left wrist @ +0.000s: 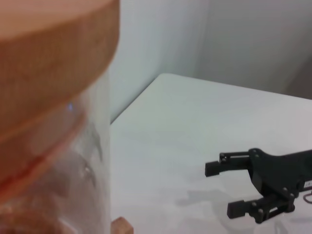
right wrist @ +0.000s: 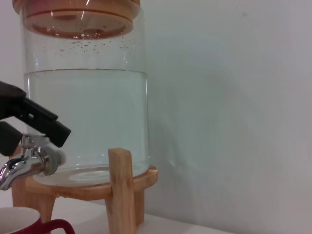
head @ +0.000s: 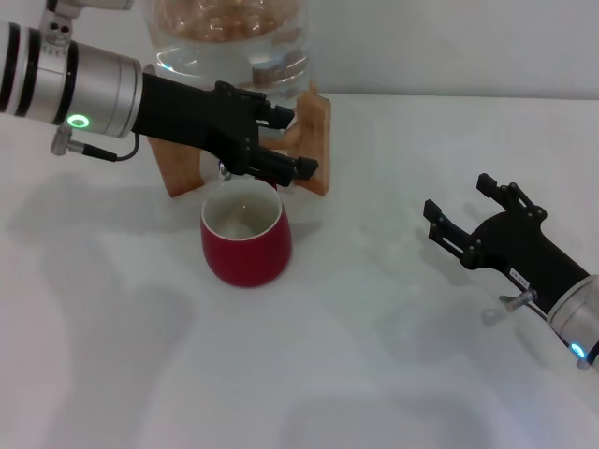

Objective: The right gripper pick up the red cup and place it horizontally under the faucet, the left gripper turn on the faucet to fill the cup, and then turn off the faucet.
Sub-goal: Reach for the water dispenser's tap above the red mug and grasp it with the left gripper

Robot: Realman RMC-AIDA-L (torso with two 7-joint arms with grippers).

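The red cup (head: 245, 234) stands upright on the white table, right below the faucet; its rim and handle show in the right wrist view (right wrist: 19, 225). The faucet (right wrist: 29, 163) is chrome, on a clear water jar (head: 229, 37); in the head view it is almost hidden behind my left gripper. My left gripper (head: 292, 142) is at the faucet with its fingers (right wrist: 41, 122) spread on either side of the lever. I see no water stream. My right gripper (head: 463, 201) is open and empty, low over the table to the right, well away from the cup; it also shows in the left wrist view (left wrist: 224, 189).
The jar (right wrist: 85, 112) sits on a wooden stand (head: 314, 140) at the back of the table (head: 374, 355), with a pale wall behind. The jar is about two-thirds full and has a wooden lid (left wrist: 53, 44).
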